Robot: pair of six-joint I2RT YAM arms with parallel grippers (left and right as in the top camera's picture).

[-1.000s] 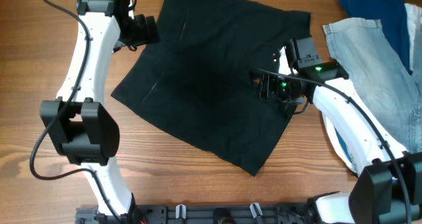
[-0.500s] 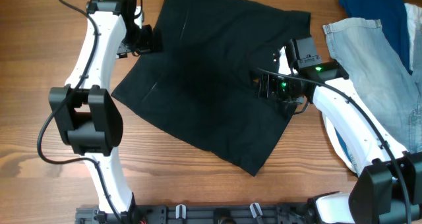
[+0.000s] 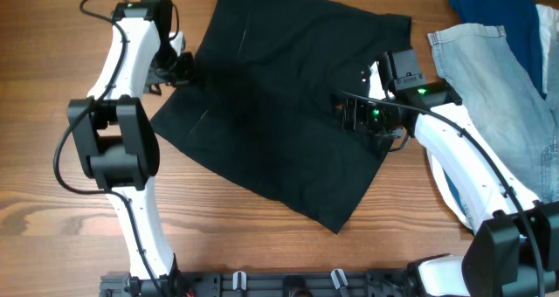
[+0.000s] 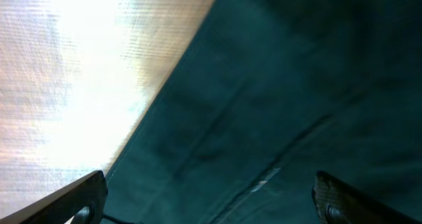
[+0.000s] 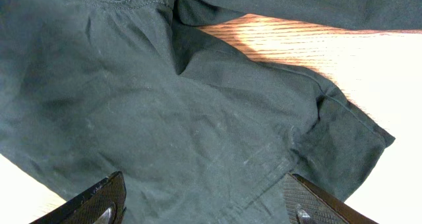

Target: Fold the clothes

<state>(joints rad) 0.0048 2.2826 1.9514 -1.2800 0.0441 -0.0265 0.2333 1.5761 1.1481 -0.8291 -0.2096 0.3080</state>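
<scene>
The wooden table [image 3: 52, 157] is bare along its left edge. The left arm reaches from the near edge toward the far left corner, and the left gripper [image 3: 179, 65] sits at the left border of the black shorts [image 3: 279, 105]. In the left wrist view the left gripper [image 4: 211, 211] has its jaws spread wide, the two dark fingertips [image 4: 82, 197] showing only at the lower corners of the picture. Nothing is between them. Below lies the edge of the shorts [image 4: 264, 118], with a seam running slantwise and bright wood to the left of it.

The shorts are spread flat and slantwise on the far half of the worktop, about midway between the left and right edges. Their top reaches the far edge and one corner points toward the near edge.

The right gripper [image 3: 358, 113] is over the right side of the shorts. In the right wrist view the right gripper [image 5: 208, 211] is also opened wide and holds nothing. The shorts [image 5: 165, 118] fill most of that picture, with a wedge of bare wood between two parts of the cloth.

Toward the right edge lies a pale blue denim garment [image 3: 498, 79], just beside the shorts, and a dark blue cloth [image 3: 493, 9] lies at the far right corner
</scene>
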